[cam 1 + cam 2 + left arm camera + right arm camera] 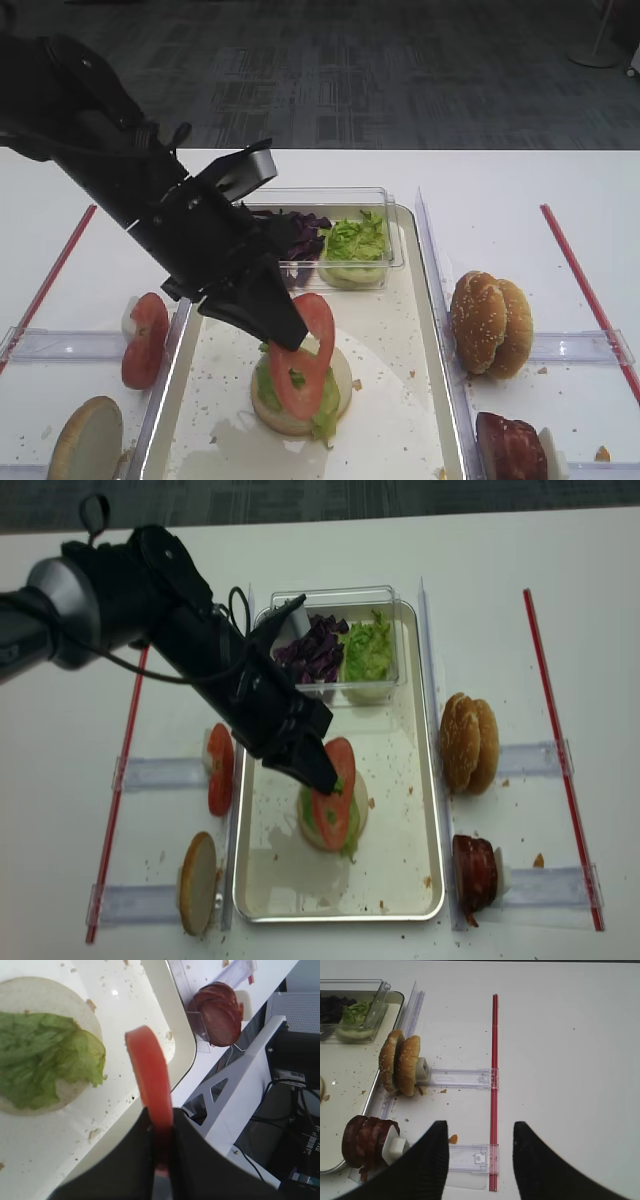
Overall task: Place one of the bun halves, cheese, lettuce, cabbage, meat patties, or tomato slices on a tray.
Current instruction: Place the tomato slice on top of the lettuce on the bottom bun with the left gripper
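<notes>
The left gripper [275, 315] has its jaws clamped on a tomato slice [318, 318], pinching it by the rim so the slice stands on edge above the tray [400, 420]. Just under it sits a bottom bun [340, 385] already topped with lettuce [325, 405]. The right gripper [480, 1160] hangs over the surface well apart from the tray, jaws spread with nothing between them, near the patties [365, 1140] and the spare buns [400, 1065] on their racks.

The main risk is the release. Because the held slice is upright, it could roll or tip sideways when let go and land on the liner rather than flat on the stack. There is only lettuce below, so a slice dropped on it may slide off and drag the lettuce with it. A soft wet slice might also stick to one finger [125, 1160] and lift away again.

In the left wrist view the slice shows edge-on: its flat faces look sideways, its long axis runs straight out from the jaws, and its far rim points down toward the tray.
</notes>
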Controlling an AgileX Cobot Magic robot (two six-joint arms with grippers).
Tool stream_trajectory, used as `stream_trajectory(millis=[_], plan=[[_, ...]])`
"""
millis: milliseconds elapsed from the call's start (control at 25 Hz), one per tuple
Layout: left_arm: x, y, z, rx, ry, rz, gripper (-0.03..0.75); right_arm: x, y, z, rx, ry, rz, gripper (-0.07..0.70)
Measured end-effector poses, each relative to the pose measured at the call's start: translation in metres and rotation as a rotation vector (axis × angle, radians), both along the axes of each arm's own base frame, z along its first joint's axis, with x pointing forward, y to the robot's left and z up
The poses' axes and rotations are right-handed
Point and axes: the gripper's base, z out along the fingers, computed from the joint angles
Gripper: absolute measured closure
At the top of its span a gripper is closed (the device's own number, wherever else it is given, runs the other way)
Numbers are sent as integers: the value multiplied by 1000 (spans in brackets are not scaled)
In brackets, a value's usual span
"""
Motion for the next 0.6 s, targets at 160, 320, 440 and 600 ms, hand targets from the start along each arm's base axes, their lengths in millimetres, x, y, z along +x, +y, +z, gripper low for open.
stream_trajectory(millis=[160, 320, 440, 600], plan=[[3, -2, -11, -3, 21, -9, 694, 0, 0, 0, 0, 0, 0, 294], [6, -4, -24, 2, 44, -16, 694, 0, 0, 0, 0, 0, 0, 318], [8, -5, -29, -9, 51, -21, 694, 0, 0, 0, 0, 0, 0, 352], [9, -6, -36, -10, 61, -26, 695, 0, 0, 0, 0, 0, 0, 410]])
